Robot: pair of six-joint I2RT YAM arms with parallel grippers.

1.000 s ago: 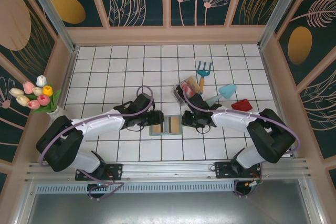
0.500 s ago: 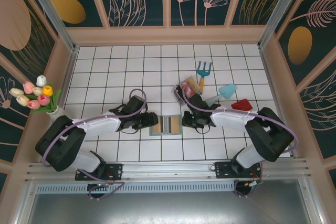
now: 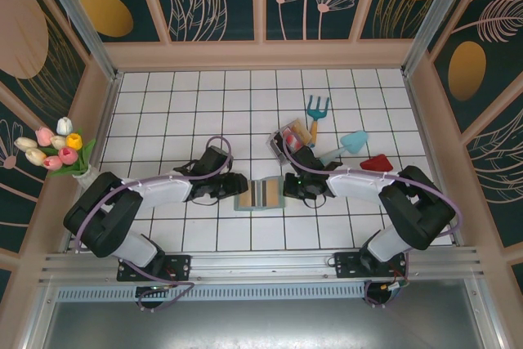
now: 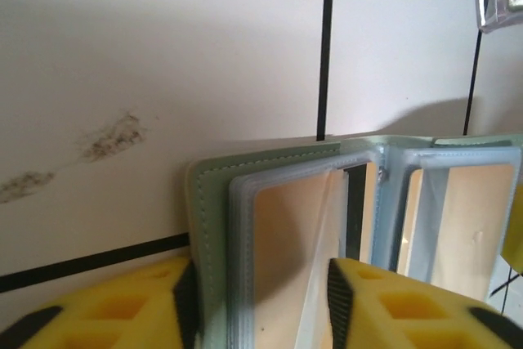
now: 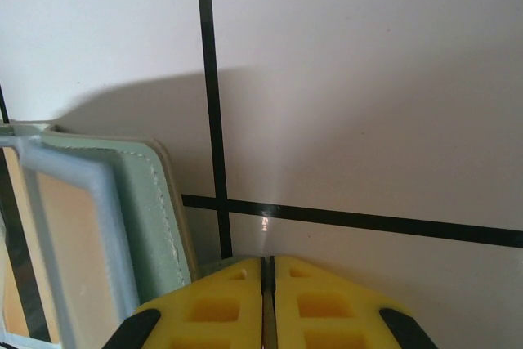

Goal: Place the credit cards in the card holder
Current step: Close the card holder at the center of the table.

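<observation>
Both arms reach low and inward. The left gripper [image 4: 257,306] straddles the open holder's [image 3: 260,194] left flap, grip unclear. The right gripper [image 5: 268,296], pinched shut, holds its right edge. Its long axis runs left-right between them.

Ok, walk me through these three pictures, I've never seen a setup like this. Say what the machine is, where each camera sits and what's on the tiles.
The machine is two robot arms bolted at the near edge of a white tiled table. The wide picture comes from a camera above and behind them. The two close-ups come from a camera on each wrist.

Between the arms lies an open grey-green card holder. Behind it is a clear tray with credit cards in it, then a toy garden fork, a teal trowel and a red piece. Tulips stand at the far left.

The left gripper has a finger on each side of the holder's left flap; whether it pinches yet is unclear. The right gripper is shut on the holder's right edge.
</observation>
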